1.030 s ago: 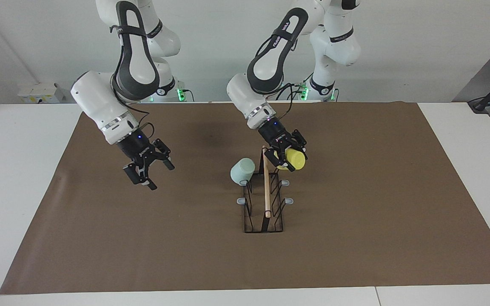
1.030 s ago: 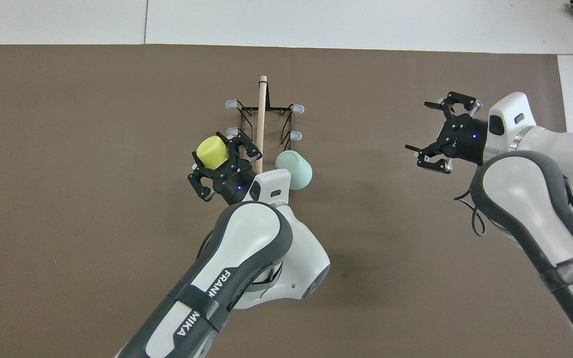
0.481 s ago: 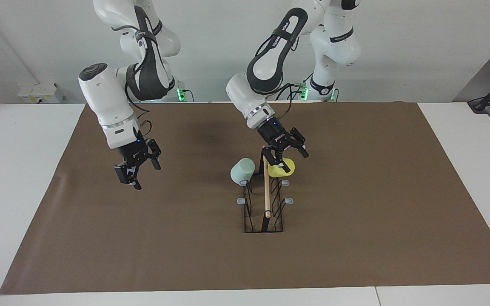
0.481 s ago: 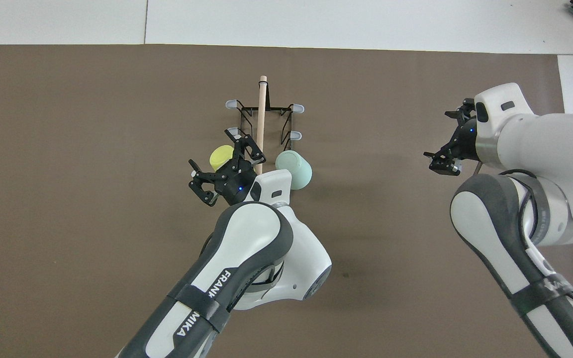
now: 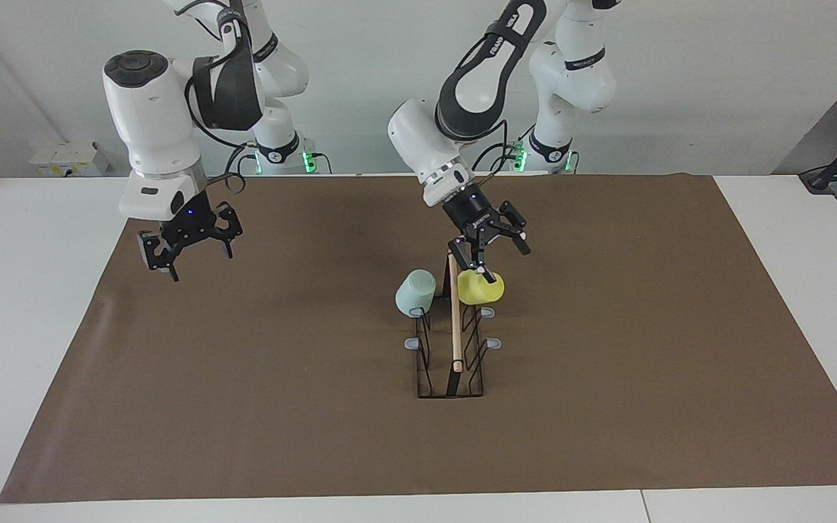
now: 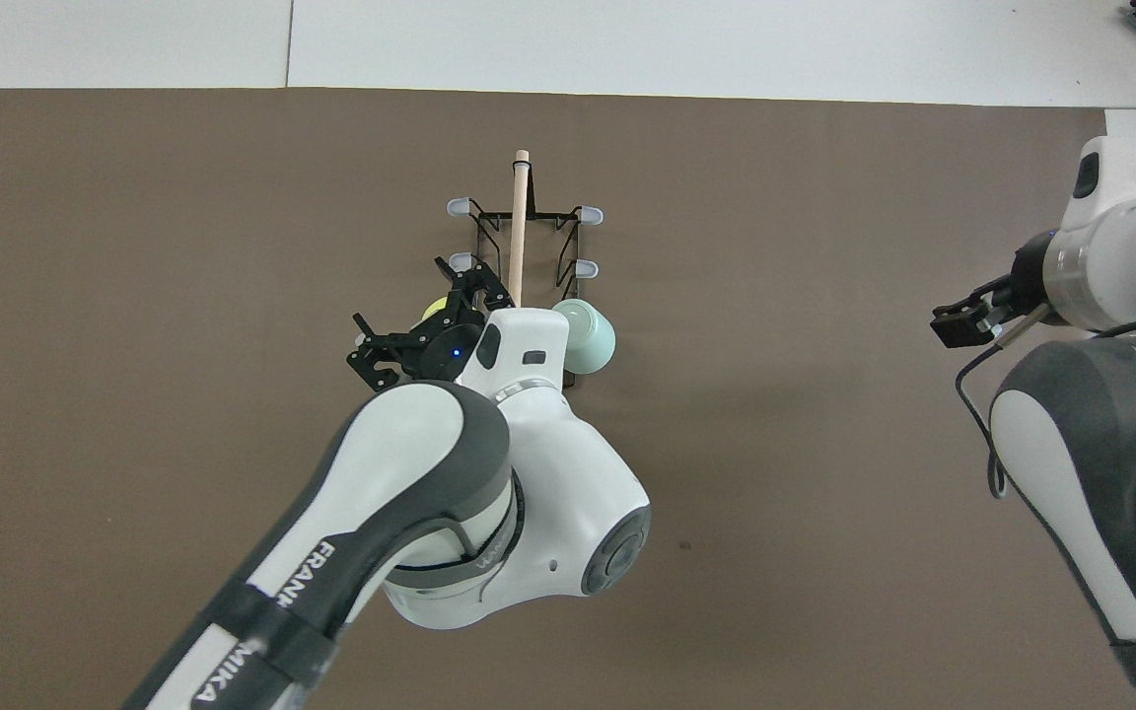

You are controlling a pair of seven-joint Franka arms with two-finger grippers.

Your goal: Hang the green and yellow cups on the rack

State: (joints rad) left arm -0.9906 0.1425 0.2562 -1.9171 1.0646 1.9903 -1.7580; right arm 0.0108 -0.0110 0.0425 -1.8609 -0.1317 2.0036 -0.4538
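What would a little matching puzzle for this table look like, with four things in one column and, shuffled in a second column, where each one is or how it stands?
Things:
1. yellow cup
2. green cup
3. left gripper
4. right gripper

Places or states:
A. open, empty, just above the yellow cup
B. hung on the rack, toward the right arm's end
C. open, empty, over the brown mat near its right-arm end
D. hung on the rack, toward the left arm's end

Pairs: 1-D, 2-B, 3-A, 4-C
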